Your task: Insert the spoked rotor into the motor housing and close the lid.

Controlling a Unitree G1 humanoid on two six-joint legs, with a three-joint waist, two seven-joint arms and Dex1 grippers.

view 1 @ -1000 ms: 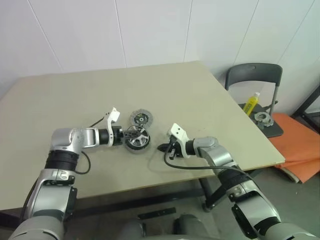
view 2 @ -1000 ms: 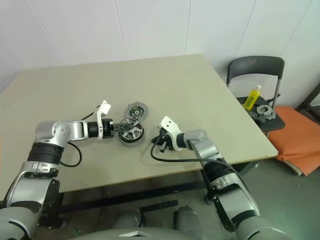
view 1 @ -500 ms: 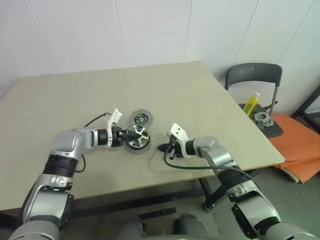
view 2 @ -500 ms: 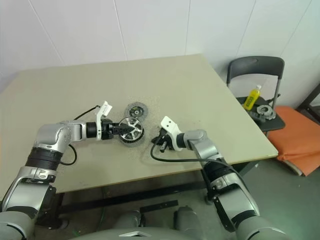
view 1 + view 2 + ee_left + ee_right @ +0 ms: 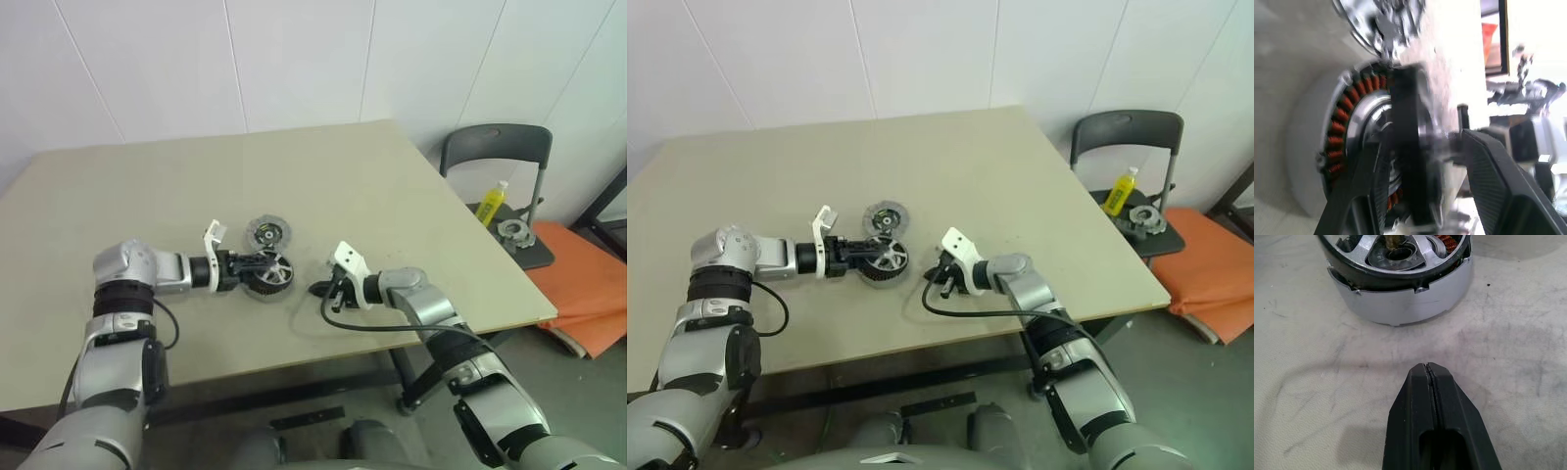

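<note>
The motor housing [image 5: 271, 279] stands on the table in front of me, a silver cylinder with a dark rim and copper windings [image 5: 1337, 142]. The spoked rotor [image 5: 1400, 252] sits tilted at its mouth, not yet seated. My left gripper [image 5: 257, 266] reaches in from the left and is part open at the housing's rim, one finger [image 5: 1352, 200] over the windings and the other finger [image 5: 1493, 181] outside the wall. The lid [image 5: 266, 232] lies flat just behind the housing. To the right of the housing, my right gripper [image 5: 317, 290] is shut and empty, its tip [image 5: 1426, 369] resting low and apart from the wall.
The beige table [image 5: 147, 186] stretches far behind and to the left. Its right edge is near my right arm. Past it stands a dark chair [image 5: 495, 147] with a yellow bottle [image 5: 496, 201] and a metal part [image 5: 514, 232]. An orange pad [image 5: 588, 284] lies on the floor.
My left wrist has rolled while staying at the housing, and the left elbow has swung lower. The right arm has not moved.
</note>
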